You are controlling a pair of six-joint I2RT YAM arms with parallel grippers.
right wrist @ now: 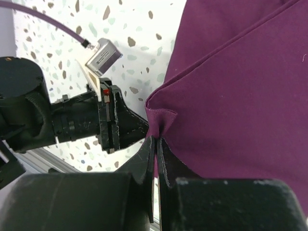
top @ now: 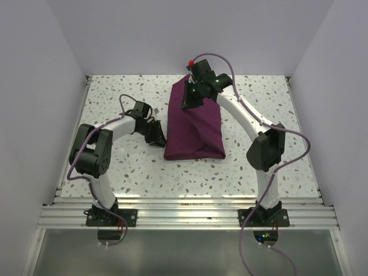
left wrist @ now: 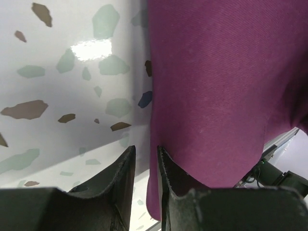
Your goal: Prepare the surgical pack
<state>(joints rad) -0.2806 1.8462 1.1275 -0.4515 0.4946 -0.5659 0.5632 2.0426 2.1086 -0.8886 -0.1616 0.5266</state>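
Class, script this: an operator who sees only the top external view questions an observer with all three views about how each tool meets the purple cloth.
Operator: From above, the right tool hides its tip over the surgical pack. Is it gripping?
Observer: Yes. Its wrist view shows the jaws shut on a pinched corner of it.
Operator: And the left tool?
Observer: Its jaws stand narrowly apart along the pack's edge, speckled table showing between them; a grip cannot be confirmed.

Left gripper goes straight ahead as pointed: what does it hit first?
The surgical pack: its side edge lies right at the left gripper tips, seemingly already entering the jaws; depth is hard to judge.
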